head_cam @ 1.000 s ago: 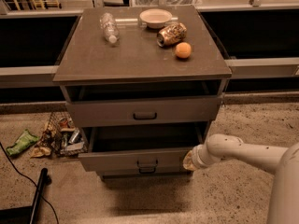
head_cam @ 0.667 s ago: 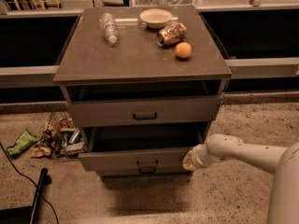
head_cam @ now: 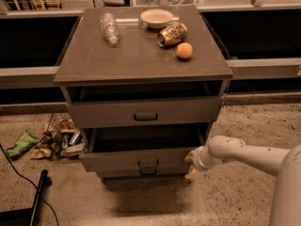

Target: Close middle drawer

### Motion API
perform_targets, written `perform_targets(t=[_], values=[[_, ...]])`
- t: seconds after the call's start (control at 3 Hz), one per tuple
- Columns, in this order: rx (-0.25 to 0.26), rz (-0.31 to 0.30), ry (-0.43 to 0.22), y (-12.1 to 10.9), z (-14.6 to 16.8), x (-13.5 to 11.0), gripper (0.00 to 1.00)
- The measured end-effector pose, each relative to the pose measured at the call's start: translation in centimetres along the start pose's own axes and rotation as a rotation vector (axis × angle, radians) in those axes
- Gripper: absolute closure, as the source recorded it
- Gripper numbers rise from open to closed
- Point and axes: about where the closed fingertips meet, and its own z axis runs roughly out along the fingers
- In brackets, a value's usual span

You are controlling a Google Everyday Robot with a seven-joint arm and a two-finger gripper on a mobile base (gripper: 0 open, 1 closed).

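1. The room has a speckled stone floor and dark, low shelves behind. In the middle stands a grey-brown desk with three drawers and a flat top.
2. Near the back left corner of the top lies a clear plastic bottle on its side. By the back edge sits a small white bowl. Just in front of it lies a crushed shiny can, and a round orange fruit sits nearer the right edge. None of them is in the way of the job.
3. The uppermost grey drawer sticks out a little, so a dark gap shows above it.
4. The middle drawer, grey-brown with a small dark handle, is pulled out far below the front edge. You can see down into its dark inside. It is not closed yet.
5. The lowest drawer peeks out just under it and looks pushed in.
6. The white robot arm reaches in from the right. Its claw, the gripper, is at the right end of the middle drawer's front. The claw looks spread apart and holds nothing. I think it is there to push, since a flat front can just be shoved in.
7. Pushing at one end could turn the drawer crooked.
8. Crumpled litter lies on the floor past the left edge.
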Motion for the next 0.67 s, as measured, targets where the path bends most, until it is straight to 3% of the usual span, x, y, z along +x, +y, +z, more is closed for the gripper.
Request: perform_targets(t=[0.33, 0.67], values=[[0.0, 0.0, 0.0, 0.0, 0.0, 0.0, 0.0], [0.0, 0.0, 0.0, 0.01, 0.01, 0.0, 0.0]])
